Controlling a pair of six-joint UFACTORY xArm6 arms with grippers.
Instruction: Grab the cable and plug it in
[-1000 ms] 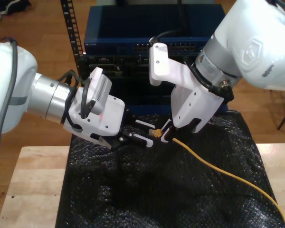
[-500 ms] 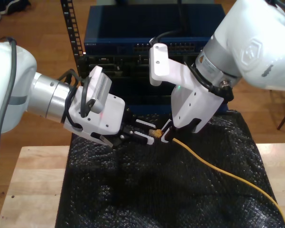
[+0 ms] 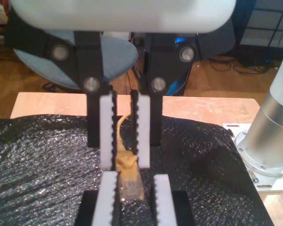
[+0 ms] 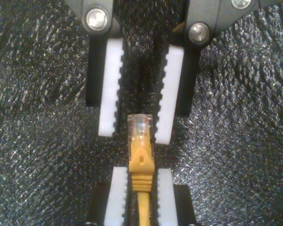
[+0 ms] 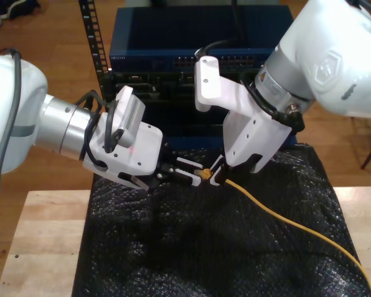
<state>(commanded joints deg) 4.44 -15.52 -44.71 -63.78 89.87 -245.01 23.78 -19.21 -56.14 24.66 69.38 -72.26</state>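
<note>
My second gripper [image 4: 137, 197] clamps the yellow cable [image 4: 140, 160] just behind its clear plug, above the black bubble-wrap mat [image 5: 191, 247] on the worktop [image 5: 37, 241]. My first gripper [image 3: 129, 197] faces it — pads narrowly parted around the plug tip, contact unclear.

My first gripper [image 5: 195, 174] is advancing from the exterior view's left toward the cable [image 5: 284, 218], its fingers [image 3: 160, 200] now bracketing the clear plug tip that my second gripper [image 4: 136, 181] is presenting, gap between grippers closing.
</note>
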